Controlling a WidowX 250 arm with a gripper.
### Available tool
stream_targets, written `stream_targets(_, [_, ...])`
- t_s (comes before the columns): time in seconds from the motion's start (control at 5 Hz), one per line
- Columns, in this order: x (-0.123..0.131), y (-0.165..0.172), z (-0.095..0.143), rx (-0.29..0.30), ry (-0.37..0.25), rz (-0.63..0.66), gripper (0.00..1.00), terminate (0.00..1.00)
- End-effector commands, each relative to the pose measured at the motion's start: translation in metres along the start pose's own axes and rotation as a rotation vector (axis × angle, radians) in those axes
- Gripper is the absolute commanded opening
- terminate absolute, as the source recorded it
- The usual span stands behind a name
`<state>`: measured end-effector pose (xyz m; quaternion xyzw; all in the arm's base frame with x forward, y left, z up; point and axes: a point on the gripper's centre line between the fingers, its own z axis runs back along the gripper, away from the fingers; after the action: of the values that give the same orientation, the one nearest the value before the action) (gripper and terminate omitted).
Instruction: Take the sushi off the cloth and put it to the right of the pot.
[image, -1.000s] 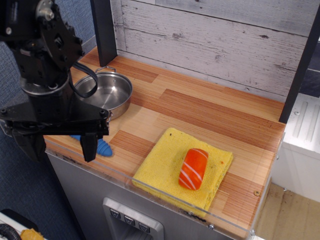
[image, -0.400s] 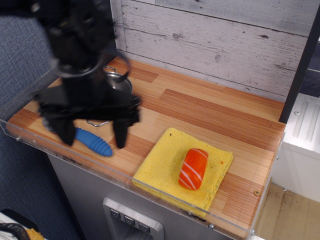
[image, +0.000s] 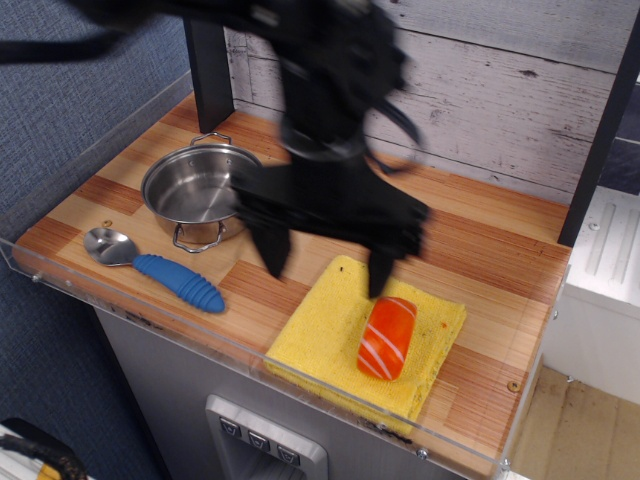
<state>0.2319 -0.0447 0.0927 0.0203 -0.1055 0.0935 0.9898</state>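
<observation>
The orange sushi with white stripes lies on the yellow cloth at the front right of the wooden counter. The shiny steel pot stands at the left, empty. My black gripper is blurred by motion, open with its fingers spread wide. It hangs over the cloth's far left edge, its right finger just above and left of the sushi. It holds nothing.
A metal spoon with a ribbed blue handle lies in front of the pot. A clear acrylic rim runs along the counter's front edge. A dark post stands behind the pot, before the white plank wall.
The arm has swept from the far left, across the pot, to above the cloth next to the sushi. The pot and spoon are now uncovered. The sushi has not moved.
</observation>
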Motion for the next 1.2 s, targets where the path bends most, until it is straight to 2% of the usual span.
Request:
stream_targets(0.0, [-0.003, -0.018, -0.028, -0.011, -0.015, 0.021, 1.00, 0.00])
stream_targets(0.2, [-0.001, -0.019, -0.034, 0.003, -0.026, 0.032, 1.00, 0.00])
stream_targets(0.6, [0.002, -0.027, -0.046, -0.064, -0.043, 0.025, 1.00, 0.00])
stream_targets(0.8, [0.003, -0.028, -0.047, -0.072, -0.056, 0.026, 1.00, 0.00])
stream_targets(1.0, [0.004, -0.028, -0.054, -0.075, -0.039, 0.022, 1.00, 0.00])
